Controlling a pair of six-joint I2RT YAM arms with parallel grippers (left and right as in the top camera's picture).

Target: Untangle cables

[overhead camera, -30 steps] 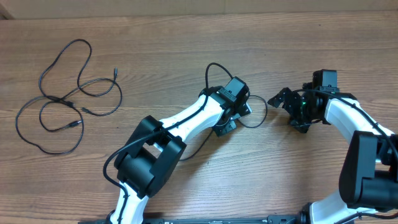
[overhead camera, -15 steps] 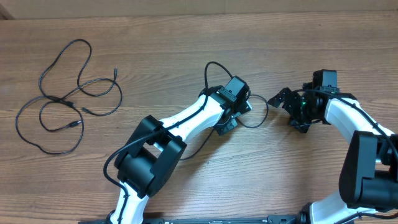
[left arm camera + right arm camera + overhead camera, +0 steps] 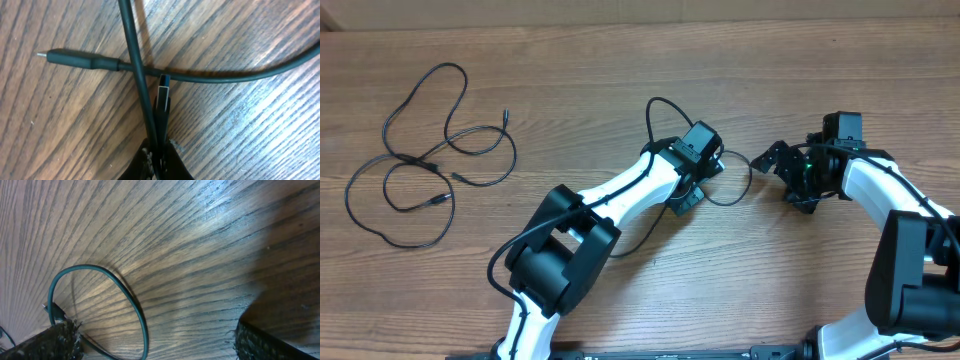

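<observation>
Brown wood-grain tabletop (image 3: 620, 60), loose black cables (image 3: 415, 160) sprawled at left, a lone cable (image 3: 225, 78) mid-surface.

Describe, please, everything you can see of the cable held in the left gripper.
The cable is a thin, smooth black cord. The left gripper is shut on it, with a flat rectangular plug gripped alongside, pointing away. From the gripper it runs straight out of the wrist view's top, crossing over a second cord that lies on the wooden table.

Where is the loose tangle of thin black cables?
Overhead view: the tangle lies far left on the wooden table, well apart from the left gripper at centre.
</observation>
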